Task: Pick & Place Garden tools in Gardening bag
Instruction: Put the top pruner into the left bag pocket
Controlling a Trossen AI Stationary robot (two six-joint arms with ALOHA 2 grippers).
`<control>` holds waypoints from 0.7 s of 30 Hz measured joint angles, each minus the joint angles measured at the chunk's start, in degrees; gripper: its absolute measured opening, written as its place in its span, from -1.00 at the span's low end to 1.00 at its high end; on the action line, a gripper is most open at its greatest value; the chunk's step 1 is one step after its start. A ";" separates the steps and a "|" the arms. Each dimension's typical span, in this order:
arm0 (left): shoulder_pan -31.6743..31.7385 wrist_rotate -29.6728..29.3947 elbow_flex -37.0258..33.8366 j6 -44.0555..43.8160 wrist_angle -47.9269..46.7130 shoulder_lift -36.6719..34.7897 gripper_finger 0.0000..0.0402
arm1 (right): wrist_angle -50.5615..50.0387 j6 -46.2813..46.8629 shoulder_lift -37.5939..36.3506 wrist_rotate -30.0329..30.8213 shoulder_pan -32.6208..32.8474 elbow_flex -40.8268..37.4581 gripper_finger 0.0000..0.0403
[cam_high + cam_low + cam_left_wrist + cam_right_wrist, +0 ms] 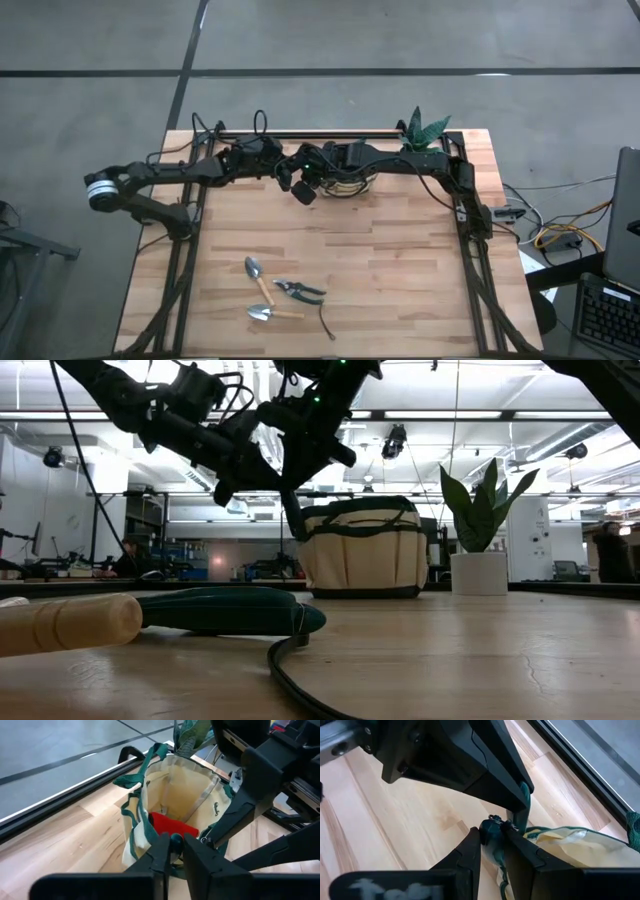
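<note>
The gardening bag (362, 550), tan with green trim, stands on its base at the far middle of the table, mouth open (175, 785). A red item (172, 826) lies inside it. My left gripper (174, 851) and my right gripper (492, 847) meet at the bag's left rim, the left shut on green trim, the right still part open. Near the front edge lie two trowels (256, 272) (266, 313), the pruning shears (298, 290) and a thin dark strap (326, 322), all flat on the wood. My left gripper pinches a green loop of the bag's trim (175, 840) between its two fingers, at the rim's near-left side. The fingers come almost level from the table's left. The bag stays upright on the table. My right gripper has a green strap with a small metal ring (492, 827) between its two fingers, just beside the left gripper's fingers (515, 795). It slants down at the rim from above. The bag's tan wall (570, 845) hangs below the strap.
A green plant in a white pot (478, 565) stands right of the bag at the far right corner (425, 130). A dark rail (330, 133) runs along the far edge. Bare wood (340, 240) lies between the bag and the tools.
</note>
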 joint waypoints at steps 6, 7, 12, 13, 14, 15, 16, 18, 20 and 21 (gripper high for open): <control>-0.03 -0.11 0.00 0.20 0.01 0.00 -0.84 | -0.28 0.01 -0.21 -0.01 0.00 0.00 -0.67; -0.03 -0.13 0.00 0.20 0.03 -0.02 -0.84 | -0.30 0.01 -0.33 -0.12 0.00 -0.01 -0.67; -0.05 -0.35 -0.03 0.10 0.68 -0.07 -0.84 | -1.48 0.38 -1.39 -2.66 -0.04 0.68 -0.60; -0.03 -1.02 -0.15 0.14 0.60 -0.03 -0.84 | -1.75 0.46 -1.94 -3.01 -0.04 0.92 -0.57; 0.06 -1.80 -0.17 0.12 0.63 0.04 -0.84 | -1.94 0.45 -2.66 -3.92 -0.01 1.06 -0.53; 0.08 -2.73 -0.17 -0.02 0.64 0.07 -0.84 | -2.19 0.45 -3.42 -4.62 0.08 1.17 -0.50; 0.08 -3.59 -0.17 -0.35 0.68 0.04 -0.84 | -2.61 0.45 -4.15 -5.57 0.14 1.20 -0.46; 0.08 -4.63 -0.17 -1.00 0.82 0.04 -0.84 | -3.09 0.45 -5.20 -6.56 0.17 1.20 -0.38; 0.04 -5.22 -0.17 -1.11 1.08 0.04 -0.84 | -3.57 0.41 -6.28 -6.43 0.07 1.06 -0.32; 0.04 -5.23 -0.17 -1.11 1.32 0.04 -0.84 | -3.85 0.40 -6.77 -6.28 0.02 1.03 -0.29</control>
